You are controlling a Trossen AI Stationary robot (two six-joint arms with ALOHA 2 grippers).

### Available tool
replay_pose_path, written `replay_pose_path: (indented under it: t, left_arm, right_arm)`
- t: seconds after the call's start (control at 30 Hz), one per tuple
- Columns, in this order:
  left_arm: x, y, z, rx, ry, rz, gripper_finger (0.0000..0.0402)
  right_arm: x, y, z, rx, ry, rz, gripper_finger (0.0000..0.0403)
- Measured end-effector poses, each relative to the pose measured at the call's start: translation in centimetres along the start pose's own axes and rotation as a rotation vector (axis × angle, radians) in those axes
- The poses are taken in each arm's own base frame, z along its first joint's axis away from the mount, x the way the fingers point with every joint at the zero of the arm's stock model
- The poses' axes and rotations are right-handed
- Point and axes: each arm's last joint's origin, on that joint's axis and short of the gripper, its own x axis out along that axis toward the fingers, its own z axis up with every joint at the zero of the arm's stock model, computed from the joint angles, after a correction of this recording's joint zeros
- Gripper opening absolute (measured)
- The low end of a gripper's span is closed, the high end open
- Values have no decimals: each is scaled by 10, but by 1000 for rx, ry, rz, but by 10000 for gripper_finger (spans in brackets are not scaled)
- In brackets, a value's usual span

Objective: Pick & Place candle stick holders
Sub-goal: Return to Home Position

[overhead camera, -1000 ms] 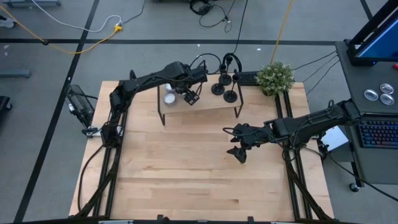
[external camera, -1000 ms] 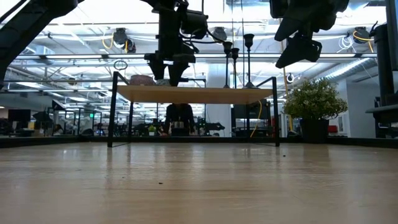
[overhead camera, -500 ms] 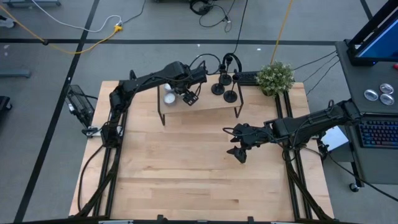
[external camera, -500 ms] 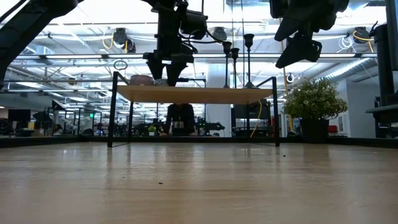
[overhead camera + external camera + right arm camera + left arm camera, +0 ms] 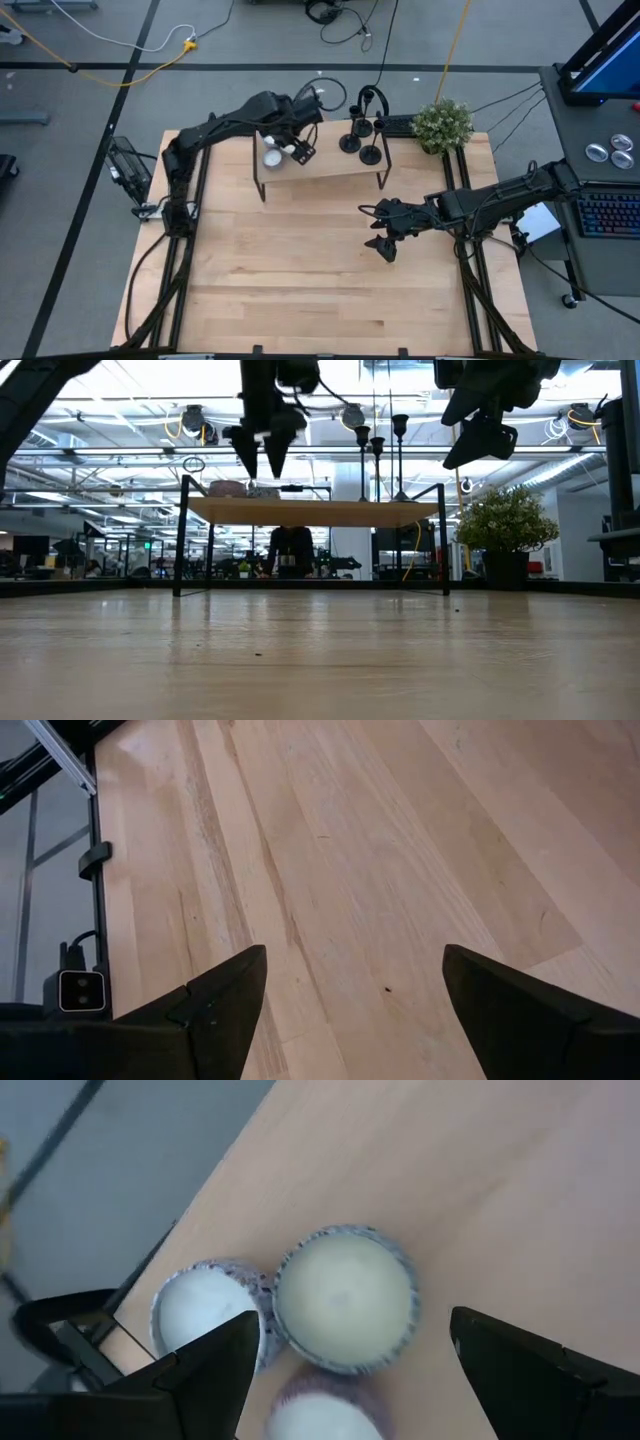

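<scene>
Since the three black candle stick holders (image 5: pixel 370 153) stand close together at the right end of the little wooden shelf (image 5: pixel 330 168), in the upper middle of the high view, the putting-away part looks done. I think the step now is for the arms to go back to their resting places.

The left gripper (image 5: pixel 297 150) hangs over the left part of the shelf, a bit left of the holders and not touching them. Its fingers (image 5: pixel 215 1370) are spread wide and hold nothing. Right under it, in the left wrist view, three round white candles (image 5: pixel 345 1300) sit bunched together on the shelf.

The right gripper (image 5: pixel 385 247) hangs over the bare table (image 5: pixel 300 280), in the middle right of the high view, well apart from the shelf. Its fingers are wide apart too, with nothing between them.

Next, I think the left arm needs to go up and pull back toward its own side, to the left of the picture. It should stay high enough to miss the candles and the edge of the shelf. It should not swing to the right, because the thin holders could tip over. The right arm has only a clear path home.
</scene>
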Motion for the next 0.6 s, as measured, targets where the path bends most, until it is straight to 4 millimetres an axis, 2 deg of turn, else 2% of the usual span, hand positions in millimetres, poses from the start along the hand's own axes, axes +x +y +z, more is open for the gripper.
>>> replay_pose_path:
  t: [0.2,0.4,0.6]
  left_arm:
    - [-48,16,-16,-53,-122,-114,335]
    - [-99,34,-45,-49,-283,-87,335]
    - [-133,40,-77,-7,-391,-83,335]
  right_arm:
    - [0,0,0,0,1,0,293]
    - [0,-1,-1,-31,13,-10,293]
    - [-1,-8,-10,-145,109,-79,293]
